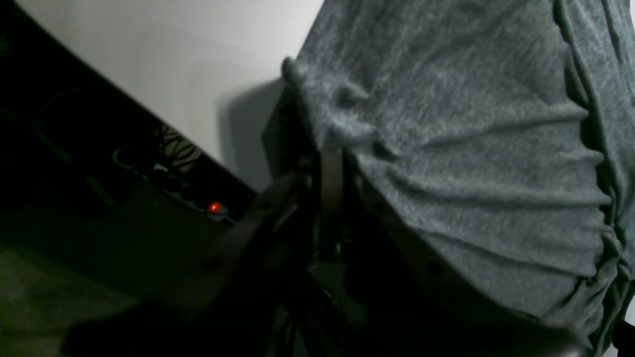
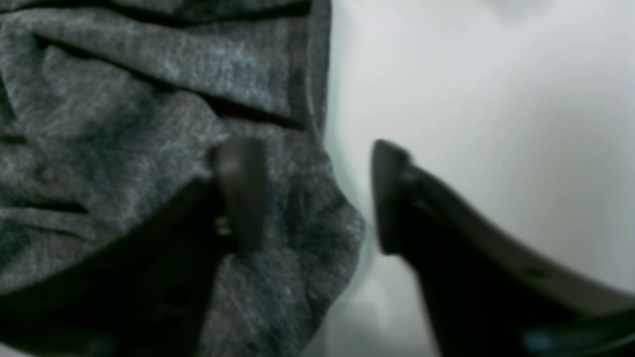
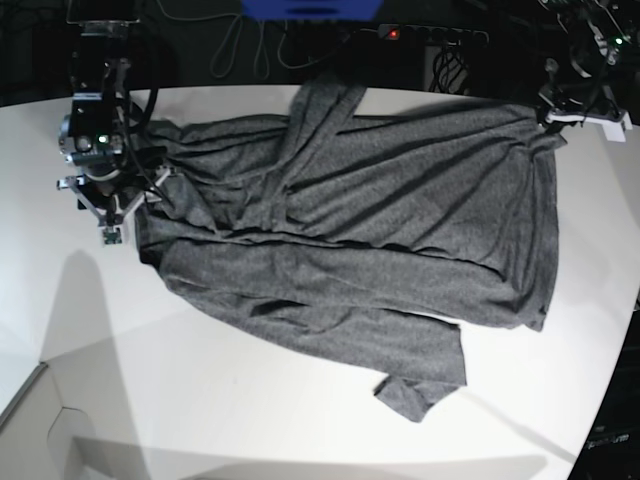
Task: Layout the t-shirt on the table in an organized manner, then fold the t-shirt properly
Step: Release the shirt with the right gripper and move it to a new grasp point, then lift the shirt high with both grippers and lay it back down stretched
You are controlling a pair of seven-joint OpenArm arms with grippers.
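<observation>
Your shirt point(image 3: 360, 230) lies spread and wrinkled across the table point(image 3: 250, 400), its long axis running side to side in the base view, with one sleeve trailing toward the near edge and a folded band bunched up near the far edge. Your left gripper point(image 3: 553, 118) sits at the shirt's far corner on that view's right side; in the left wrist view the cloth point(image 1: 446, 148) drapes over and beside the dark fingers point(image 1: 331, 193), which are pressed together with a pinch of the shirt's edge caught between them, so that hand is clamped on the fabric. Your right gripper point(image 2: 307, 198) is at the opposite end of the shirt, on the base view's left. There its jaws stand clearly apart: one finger point(image 2: 240, 188) rests over the grey cloth point(image 2: 124, 139), the other over bare table point(image 2: 496, 99), and the shirt's rounded edge lies in the gap between them. Nothing is pinched on that side; you cannot tell from the blur whether the finger over the cloth actually presses it.
</observation>
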